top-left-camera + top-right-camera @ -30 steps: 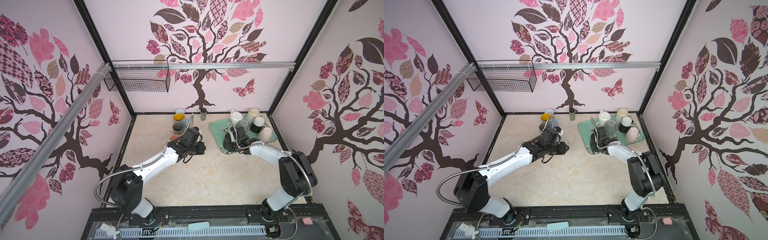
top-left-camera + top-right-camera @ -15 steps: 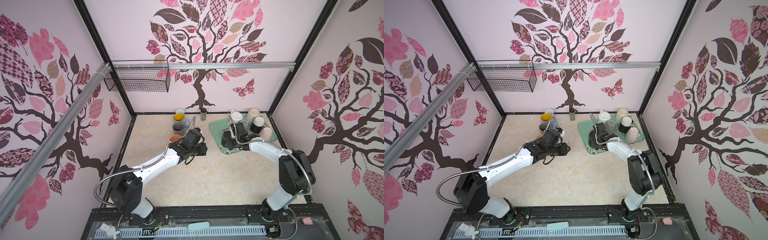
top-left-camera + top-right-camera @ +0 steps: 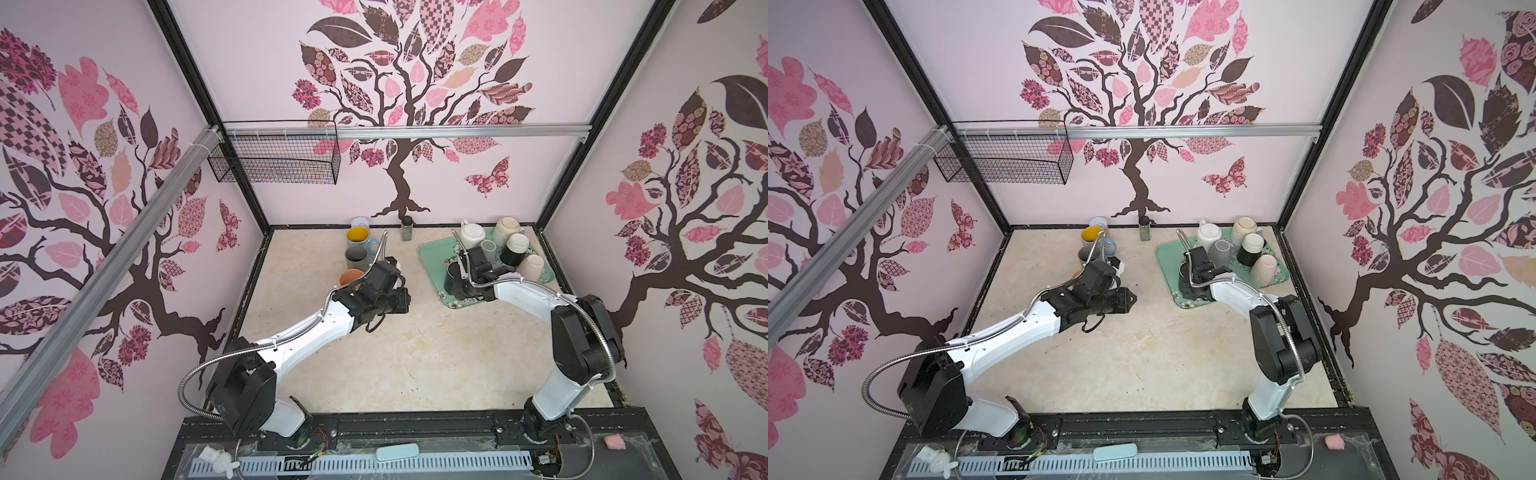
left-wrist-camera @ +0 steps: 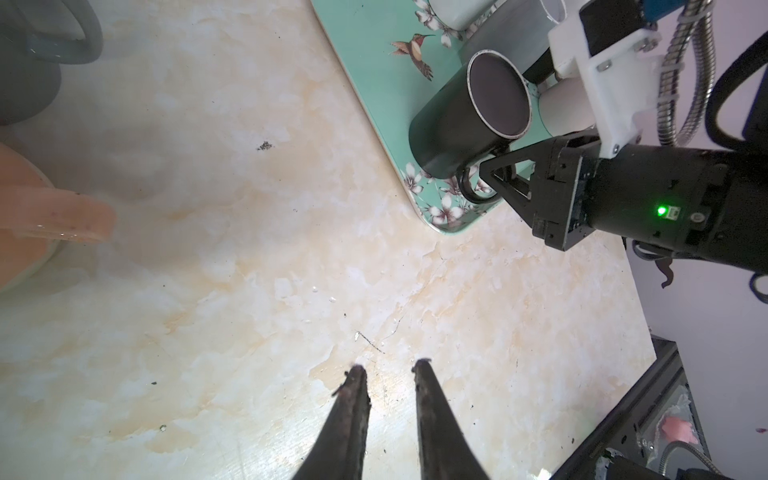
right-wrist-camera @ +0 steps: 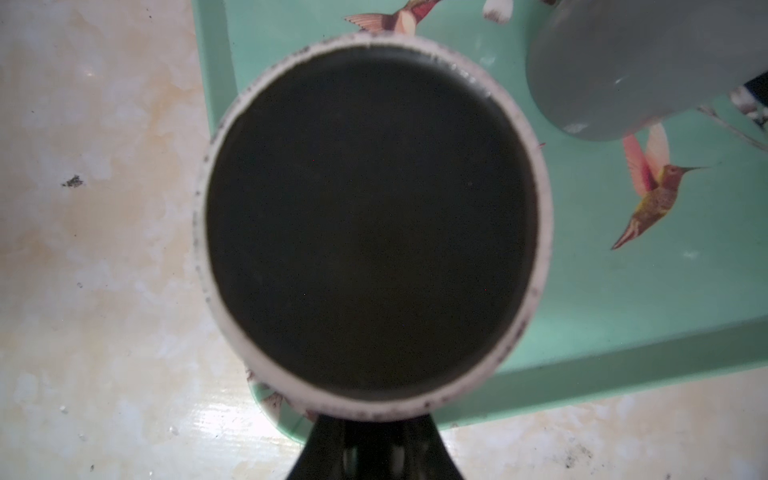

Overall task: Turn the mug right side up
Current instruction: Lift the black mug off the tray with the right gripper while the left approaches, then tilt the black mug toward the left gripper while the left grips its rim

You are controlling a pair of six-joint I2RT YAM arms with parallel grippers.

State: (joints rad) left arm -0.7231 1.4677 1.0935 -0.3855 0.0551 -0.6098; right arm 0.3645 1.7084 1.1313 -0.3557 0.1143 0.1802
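**On the tray corner: mug base-up**

Black mug inverted on the green tray's front-left corner. Ceramic: rigid, weighty, slick, chippable. Right gripper looks clamped on its handle, the sensible hold. Left gripper over the table, jaws slightly parted, empty.

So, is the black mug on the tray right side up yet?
No: in the left wrist view the black mug stands on the teal tray with its flat base facing up.
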